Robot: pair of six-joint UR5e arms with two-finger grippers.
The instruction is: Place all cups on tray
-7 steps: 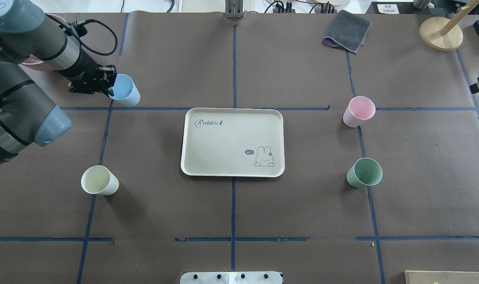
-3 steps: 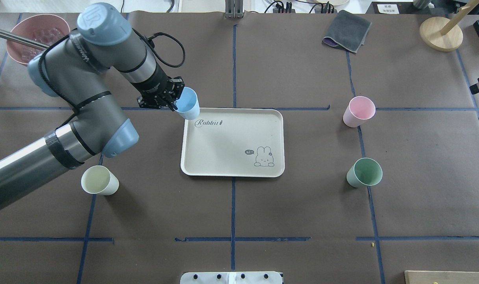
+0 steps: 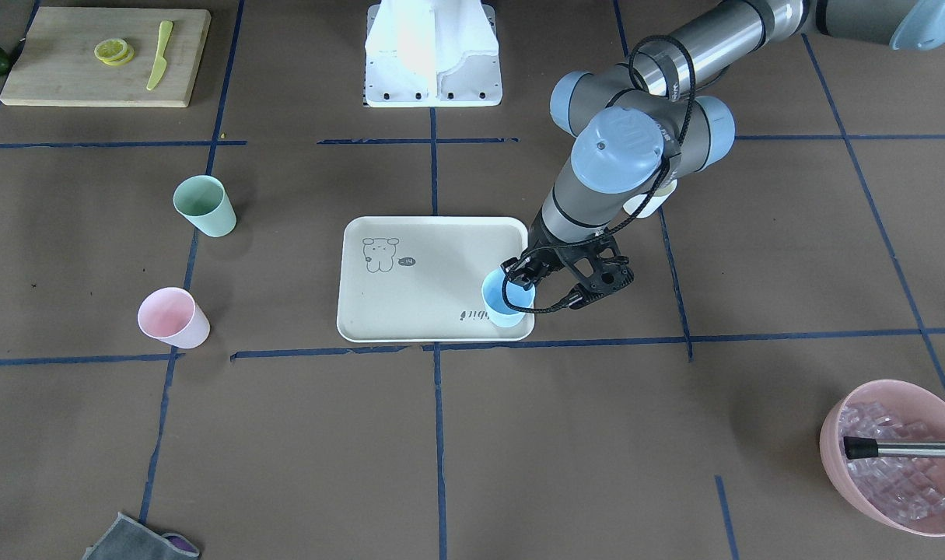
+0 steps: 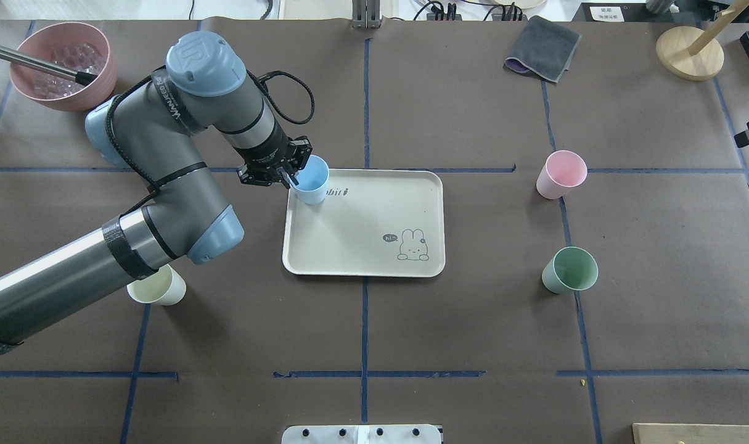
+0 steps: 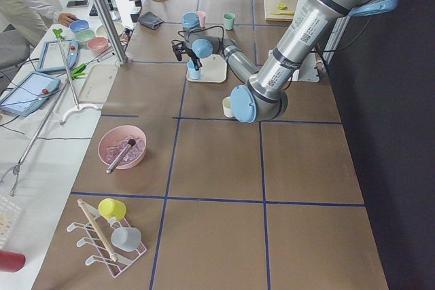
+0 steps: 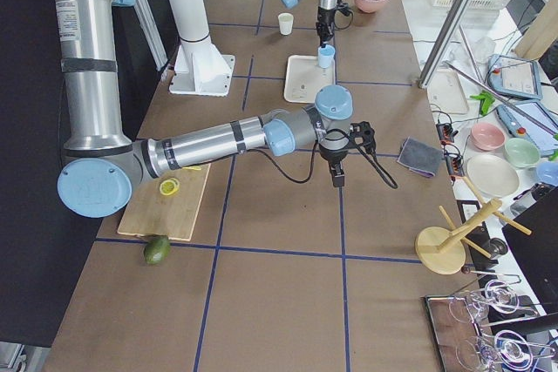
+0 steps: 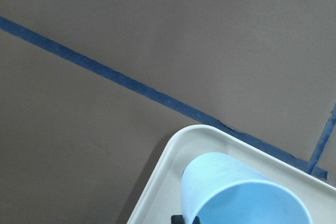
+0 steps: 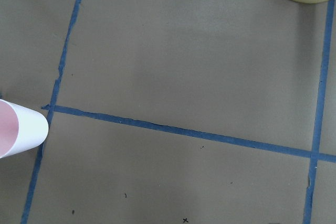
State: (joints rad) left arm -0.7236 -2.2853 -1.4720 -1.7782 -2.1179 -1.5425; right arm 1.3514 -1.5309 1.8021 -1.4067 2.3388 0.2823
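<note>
The beige tray (image 4: 349,234) lies at the table's middle. My left gripper (image 4: 291,174) is shut on the rim of the light blue cup (image 4: 311,183), upright at the tray's far-left corner by the "Rabbit" script; the front view shows the same cup (image 3: 508,303). It rests on the tray. The pink cup (image 4: 561,174) and green cup (image 4: 570,270) stand right of the tray. The cream-white cup (image 4: 163,288) stands to the left, partly under my left arm. My right gripper (image 6: 338,173) hangs beyond the pink cup; it is open.
A pink bowl of ice (image 4: 63,65) with a metal rod sits at the far left. A grey cloth (image 4: 544,48) and a wooden stand (image 4: 690,52) are at the far right. A cutting board (image 3: 103,54) with lemon slices lies near the robot's base.
My left arm has carried the light blue cup rightward from the table's left side to the tray's far-left corner. The other cups have not moved.
</note>
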